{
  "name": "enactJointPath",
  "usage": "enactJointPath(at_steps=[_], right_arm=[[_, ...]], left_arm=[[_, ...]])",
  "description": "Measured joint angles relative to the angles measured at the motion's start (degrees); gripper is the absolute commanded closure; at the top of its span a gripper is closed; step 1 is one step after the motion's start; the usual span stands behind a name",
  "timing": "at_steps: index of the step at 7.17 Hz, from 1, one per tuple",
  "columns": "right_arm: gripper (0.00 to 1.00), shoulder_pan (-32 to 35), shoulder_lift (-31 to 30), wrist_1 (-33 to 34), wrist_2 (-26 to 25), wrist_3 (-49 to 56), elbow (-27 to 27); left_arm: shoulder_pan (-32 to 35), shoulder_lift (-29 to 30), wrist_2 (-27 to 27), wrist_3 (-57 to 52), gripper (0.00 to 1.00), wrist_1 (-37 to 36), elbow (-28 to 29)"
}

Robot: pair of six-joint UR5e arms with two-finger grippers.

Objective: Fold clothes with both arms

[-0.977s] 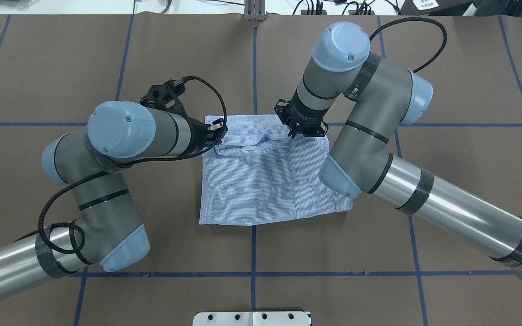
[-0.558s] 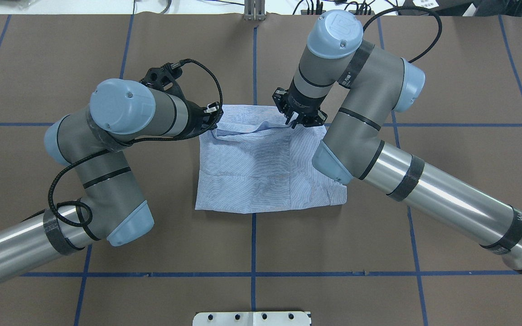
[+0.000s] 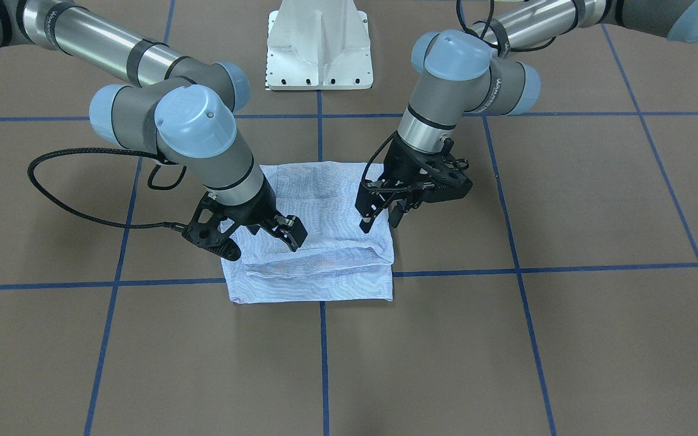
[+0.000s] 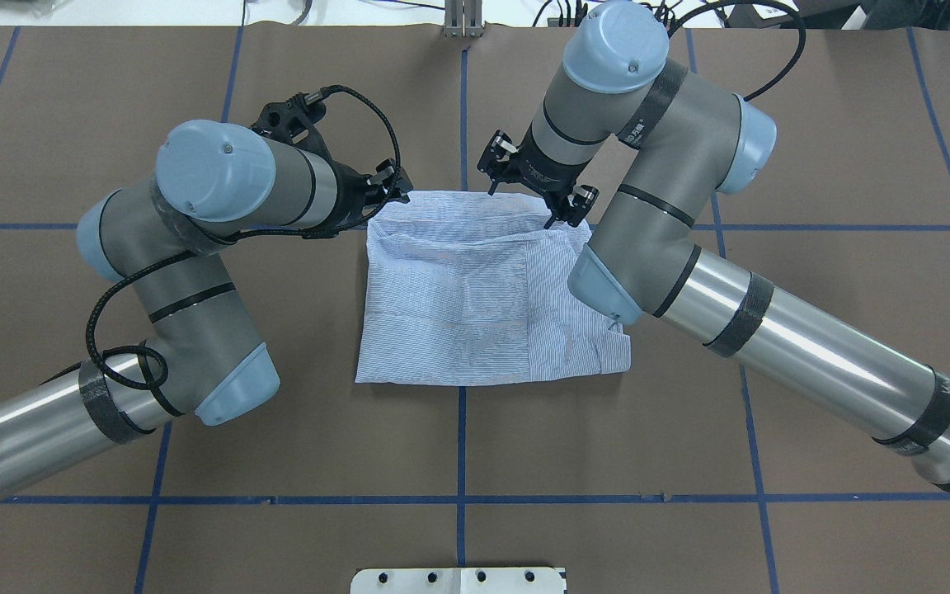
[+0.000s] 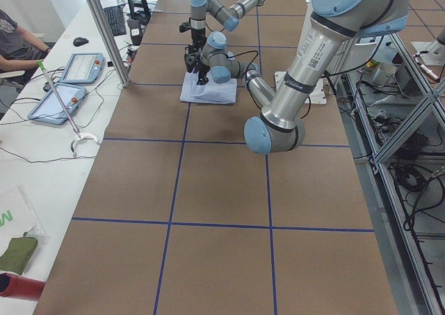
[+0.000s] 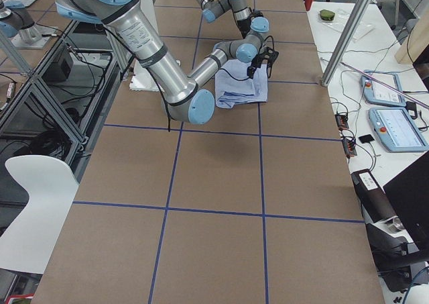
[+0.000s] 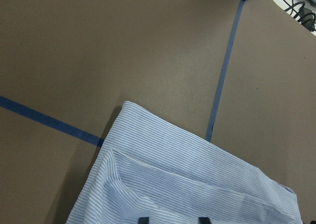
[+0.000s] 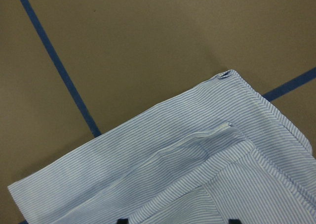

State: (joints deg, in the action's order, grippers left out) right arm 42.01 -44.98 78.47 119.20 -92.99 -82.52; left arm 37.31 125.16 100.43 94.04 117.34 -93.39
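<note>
Shirt point(image 4: 475, 305) folded into a rectangle lies mid table point(image 4: 838, 124), left gripper point(image 4: 391, 186) and right gripper point(image 4: 534, 188) hovering over its far edge with fingers apart; this fold looks done, so the next move needs fresh grips.

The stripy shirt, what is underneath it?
Under the shirt is the brown table. A blue tape line runs in under it and disappears. Anything tucked between its folded layers is covered, so that cannot be seen.
</note>
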Motion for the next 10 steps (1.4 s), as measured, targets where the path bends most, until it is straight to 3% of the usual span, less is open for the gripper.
enactJointPath(at_steps=[2, 4, 7, 10], right_arm=[[0.00, 0.25, -1.06, 0.15, -0.69, 1.47, -1.88], [0.00, 3.60, -6.83, 0.72, -1.15, 8.84, -7.81], [0.00, 12.09, -17.36, 7.11, -0.04, 32.68, -16.14], [0.00, 24.12, -27.07, 9.54, 10.01, 54.60, -17.57]], left_arm=[[2.51, -2.73, 4.79, -1.80, 0.00, -0.45, -1.87], [4.71, -8.15, 7.45, -9.05, 0.00, -5.11, -9.64], [11.96, -15.20, 12.28, -26.04, 0.00, -15.65, -18.40], [25.20, -24.47, 20.95, -52.95, 0.00, -16.82, -19.25]])
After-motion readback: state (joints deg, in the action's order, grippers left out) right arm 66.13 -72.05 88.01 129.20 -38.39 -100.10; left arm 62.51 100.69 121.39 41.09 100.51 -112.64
